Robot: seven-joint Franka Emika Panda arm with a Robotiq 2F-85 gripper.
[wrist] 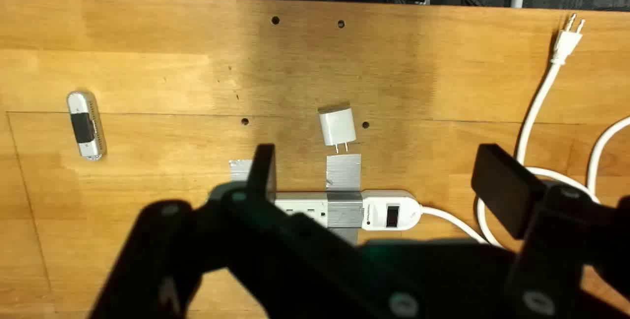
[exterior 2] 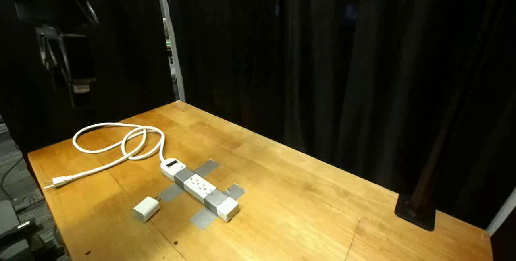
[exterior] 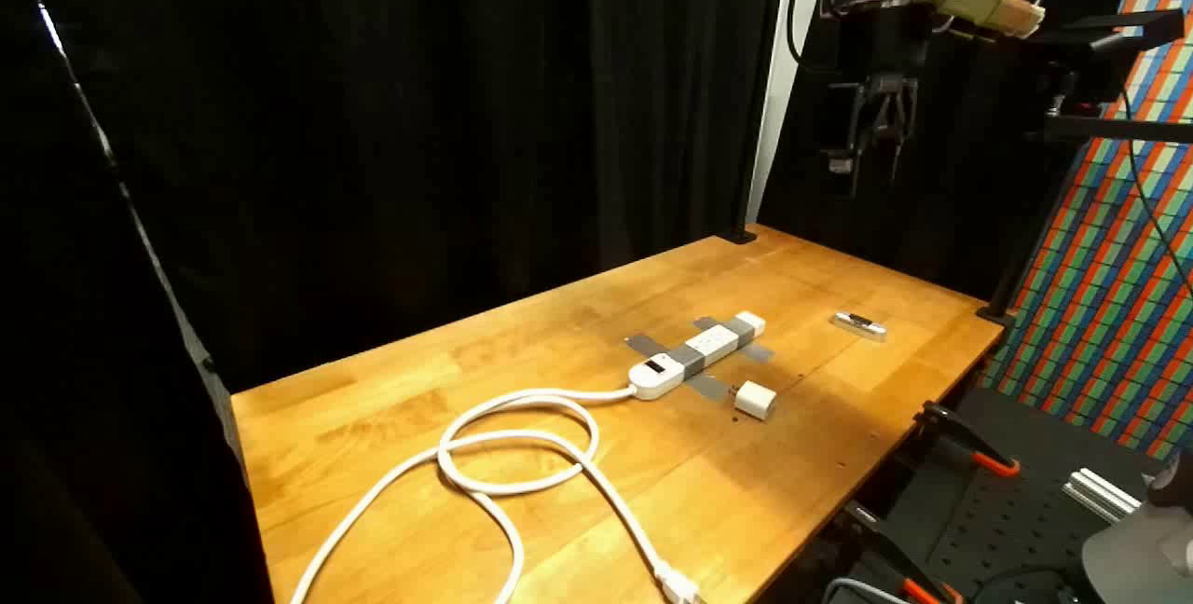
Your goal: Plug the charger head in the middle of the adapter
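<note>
Grey tape (wrist: 344, 174) crosses adapter (exterior 2: 199, 187), ends near charger head (wrist: 338, 127)

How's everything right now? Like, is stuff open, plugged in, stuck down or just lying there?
Gripper: open, holding nothing, up in the air
Charger head: lying on the table, unplugged
Adapter: taped down, nothing visibly plugged into it
Switch: can't tell if on or off
Cord: loosely looped
Cord's plug: loose, not plugged in
Grey tape: stuck over the adapter
Silver-and-black thing: lying on the table
</note>
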